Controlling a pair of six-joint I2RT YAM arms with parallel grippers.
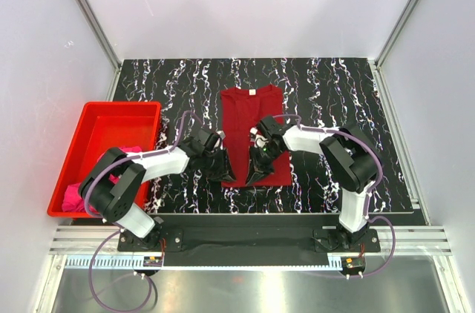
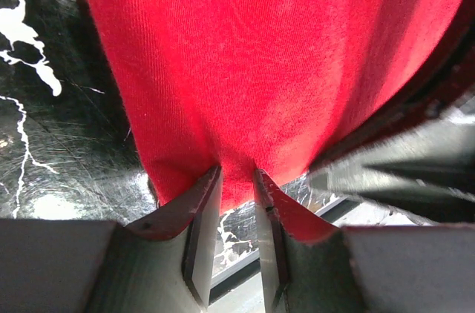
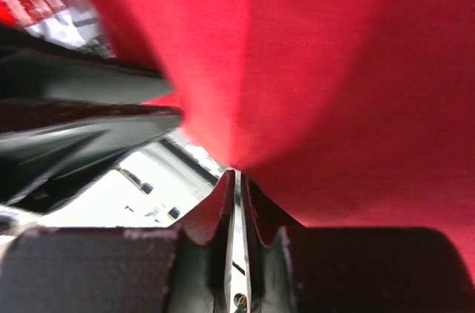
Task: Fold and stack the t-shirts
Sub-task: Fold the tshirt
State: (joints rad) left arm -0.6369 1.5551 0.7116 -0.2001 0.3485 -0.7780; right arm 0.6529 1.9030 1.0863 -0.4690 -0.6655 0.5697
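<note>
Watch the hem: your right claw point(image 1: 258, 170) pinches it nearer the middle than the 5 o'clock corner, so that corner may sag and skew the fold. Either thin nip could also slip. The crimson t-shirt point(image 1: 249, 116) lies flat on the surface point(image 1: 334, 90), collar at 12 o'clock, near hem drawn up into both claws. Your left claw point(image 1: 223, 173) pinches the 7 o'clock corner. The pink t-shirt point(image 1: 74, 196) sits in the red bin point(image 1: 111, 105) at 9 o'clock.

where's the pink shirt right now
In the top view the pink t-shirt sits bunched in the near end of the red bin at the table's left edge, apart from the crimson t-shirt.
</note>
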